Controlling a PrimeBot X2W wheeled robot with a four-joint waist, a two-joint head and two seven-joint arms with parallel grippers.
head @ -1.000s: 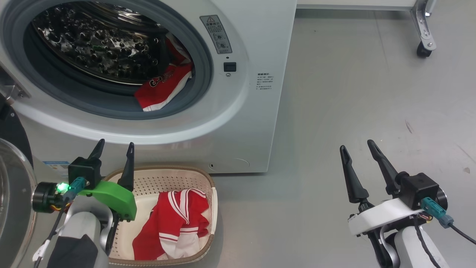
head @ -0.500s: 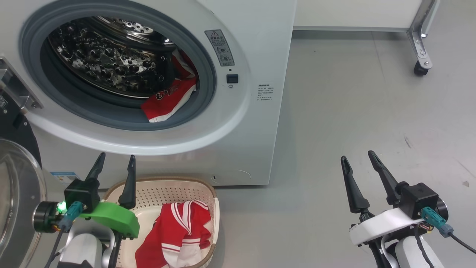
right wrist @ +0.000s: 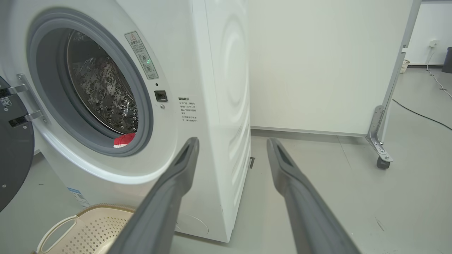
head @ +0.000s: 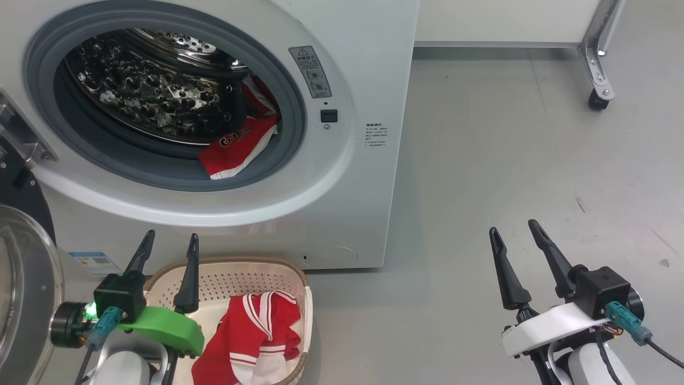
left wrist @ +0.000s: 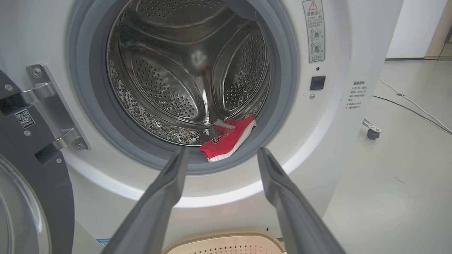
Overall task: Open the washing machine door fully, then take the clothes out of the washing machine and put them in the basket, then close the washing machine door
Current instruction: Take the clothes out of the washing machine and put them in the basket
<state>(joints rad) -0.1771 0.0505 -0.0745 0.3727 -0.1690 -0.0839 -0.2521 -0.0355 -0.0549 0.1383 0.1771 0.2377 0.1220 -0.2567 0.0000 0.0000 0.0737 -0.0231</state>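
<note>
The white washing machine [head: 368, 203] stands with its opening uncovered. The washing machine door [head: 24, 278] hangs swung out at the left. A red and white piece of the clothes [head: 238, 147] lies at the drum's front lip, low on the right. More red and white clothes [head: 251, 337] lie in the cream basket [head: 288, 270] on the floor before the machine. My left gripper [head: 170, 239] is open and empty above the basket's left end. Its wrist view faces the drum clothes [left wrist: 229, 139]. My right gripper [head: 512, 226] is open and empty over bare floor, right of the machine.
A white panel on a metal leg with a castor [head: 596, 99] stands behind and to the right. A cable [left wrist: 413, 106] runs across the grey floor on the right. The door hinge bracket [left wrist: 46, 102] juts out at the opening's left side.
The head camera has moved, so the whole picture has slid down a little. Both grippers remain open and hold about the same places relative to the basket and floor.
</note>
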